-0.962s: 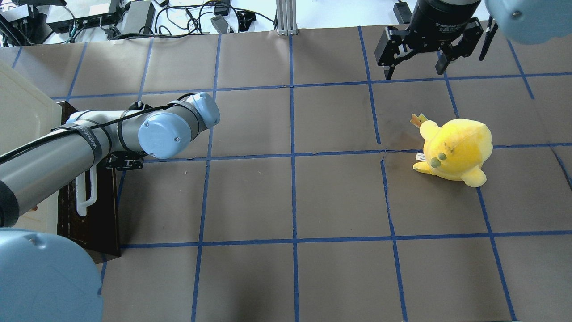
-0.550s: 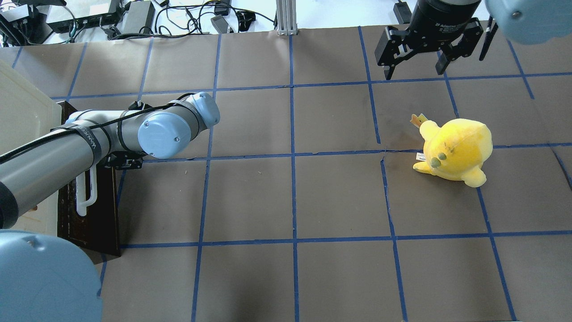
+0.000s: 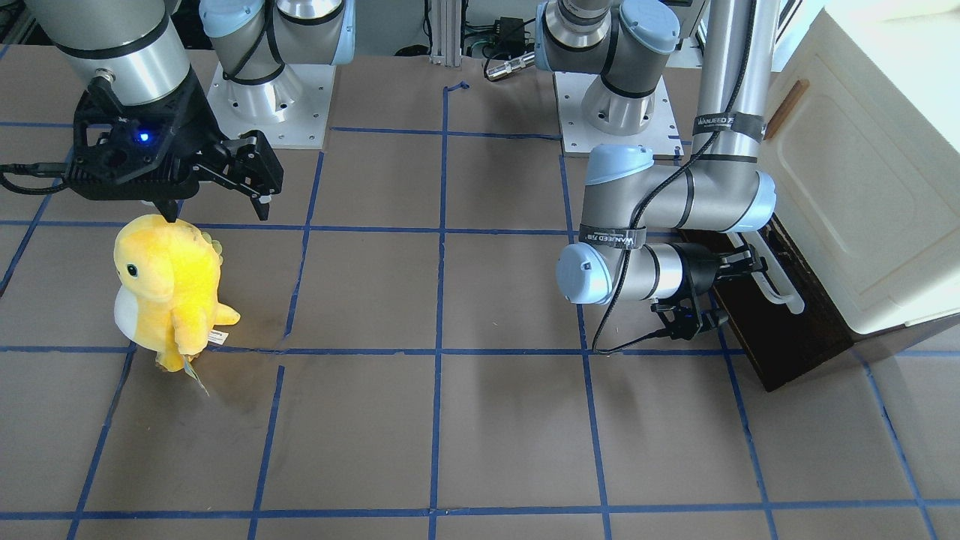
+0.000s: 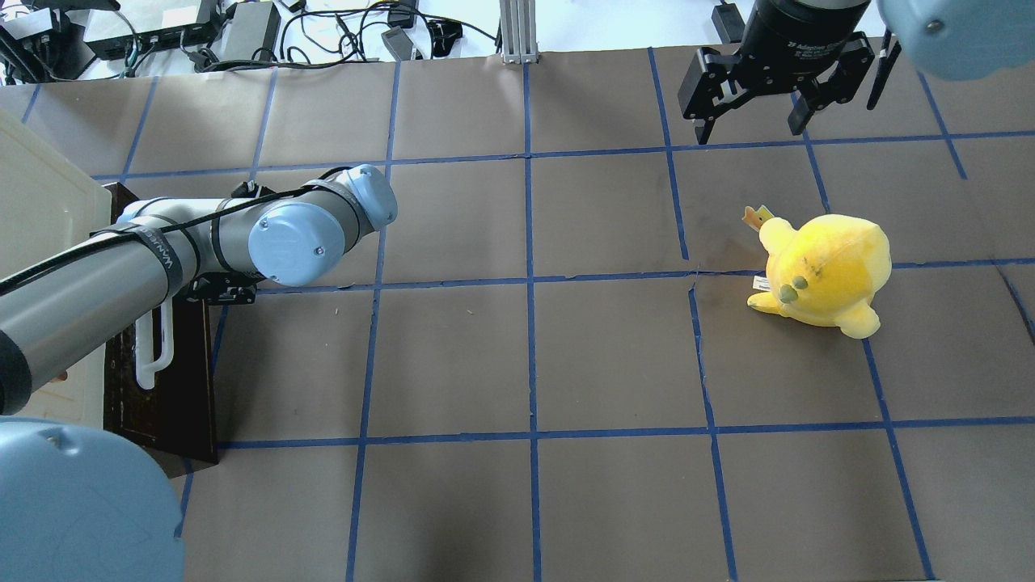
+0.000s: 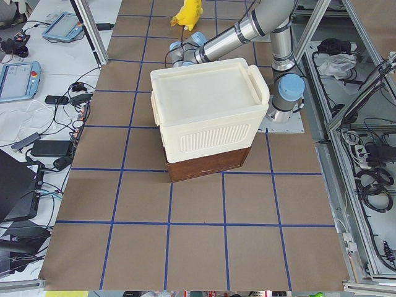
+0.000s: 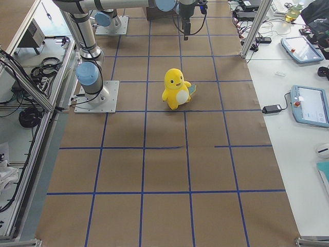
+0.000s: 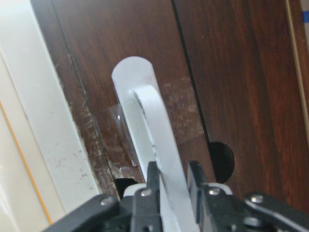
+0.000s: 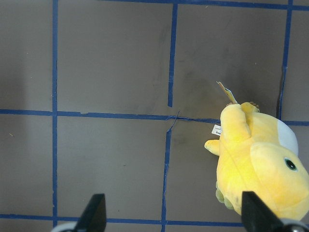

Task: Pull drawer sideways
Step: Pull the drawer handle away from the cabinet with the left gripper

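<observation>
The drawer's dark brown wooden front [image 4: 174, 380] sits at the base of the cream cabinet at the table's left edge and carries a long white bar handle [image 4: 154, 352]. It also shows in the front view [image 3: 787, 337] and in the left wrist view [image 7: 231, 72]. My left gripper [image 7: 173, 193] is shut on the white handle [image 7: 154, 140], one finger on each side of the bar. In the overhead view the forearm hides most of this gripper [image 4: 220, 289]. My right gripper [image 4: 748, 121] is open and empty, hovering at the far right.
A yellow plush toy [image 4: 825, 271] stands on the brown paper at the right, below my right gripper; it also shows in the right wrist view [image 8: 260, 164]. The cream cabinet [image 3: 862, 187] has a door with a small brown handle [image 3: 785, 109]. Cables lie beyond the table's far edge.
My left arm, the white handle and the drawer front have barely moved in the overhead view. The right gripper and the plush have not moved.
</observation>
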Tool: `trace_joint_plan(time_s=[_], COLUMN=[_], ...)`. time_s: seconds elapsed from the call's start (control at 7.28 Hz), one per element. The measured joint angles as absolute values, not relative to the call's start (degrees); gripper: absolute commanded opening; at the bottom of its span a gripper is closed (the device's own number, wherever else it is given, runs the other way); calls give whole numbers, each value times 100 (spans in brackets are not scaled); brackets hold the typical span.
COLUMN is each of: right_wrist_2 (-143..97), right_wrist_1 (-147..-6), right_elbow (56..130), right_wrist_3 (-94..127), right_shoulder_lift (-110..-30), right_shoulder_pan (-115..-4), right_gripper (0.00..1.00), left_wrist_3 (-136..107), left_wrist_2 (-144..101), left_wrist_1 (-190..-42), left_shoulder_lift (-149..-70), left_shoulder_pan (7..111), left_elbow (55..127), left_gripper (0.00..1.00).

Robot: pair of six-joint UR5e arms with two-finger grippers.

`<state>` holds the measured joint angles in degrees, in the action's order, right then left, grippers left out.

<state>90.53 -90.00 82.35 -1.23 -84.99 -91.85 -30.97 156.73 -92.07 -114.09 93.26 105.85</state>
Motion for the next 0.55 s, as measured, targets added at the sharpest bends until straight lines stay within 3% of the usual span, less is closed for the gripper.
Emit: trace_joint_plan(time_s=[0.55], right_wrist_2=[9053], right_wrist_1=[-9000], right_elbow=[8235], right_wrist_3=[-123], right_shoulder_lift=[-8499], right_shoulder_pan=[-9184], right_gripper=[100], left_wrist_3=[-3062], left_wrist_2=[15608], left_wrist_1=[-9222], left_shoulder_lift=[-11481], left_shoulder_pan=[9364], left_elbow=[10420], left_gripper=[27])
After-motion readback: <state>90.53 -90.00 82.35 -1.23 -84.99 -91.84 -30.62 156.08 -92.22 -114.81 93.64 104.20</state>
